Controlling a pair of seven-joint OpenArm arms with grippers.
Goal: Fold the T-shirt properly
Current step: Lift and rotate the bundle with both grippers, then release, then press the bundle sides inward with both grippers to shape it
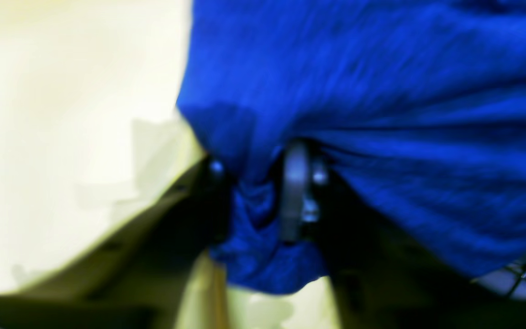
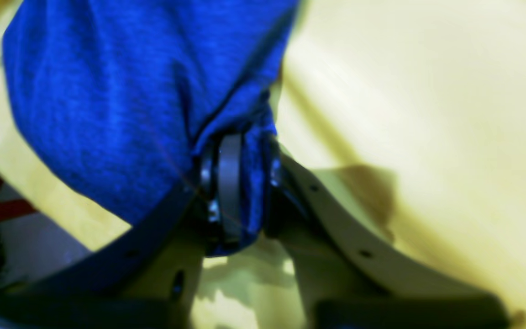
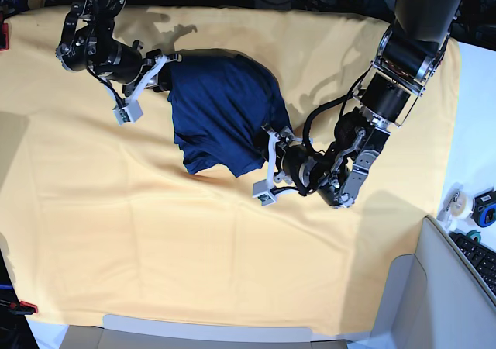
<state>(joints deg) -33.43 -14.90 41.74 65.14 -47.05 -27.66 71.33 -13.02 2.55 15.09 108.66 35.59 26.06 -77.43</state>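
The T-shirt (image 3: 221, 105) is a dark blue bundle lying bunched on the yellow cloth, up and left of the middle in the base view. My left gripper (image 3: 269, 157) is at its lower right corner. In the left wrist view a fold of the T-shirt (image 1: 381, 91) hangs between the parted fingers of the left gripper (image 1: 256, 171), with a dark gap beside the grey pad (image 1: 294, 192). My right gripper (image 3: 165, 68) is at the shirt's upper left edge. Up close, the right gripper (image 2: 250, 153) pinches a fold of the T-shirt (image 2: 107, 100).
The yellow cloth (image 3: 155, 240) covers the table. A grey bin (image 3: 434, 295), a keyboard (image 3: 482, 257) and tape rolls (image 3: 457, 202) sit at the right edge. Cables run along the back. A red clamp (image 3: 19, 306) is at the front left corner.
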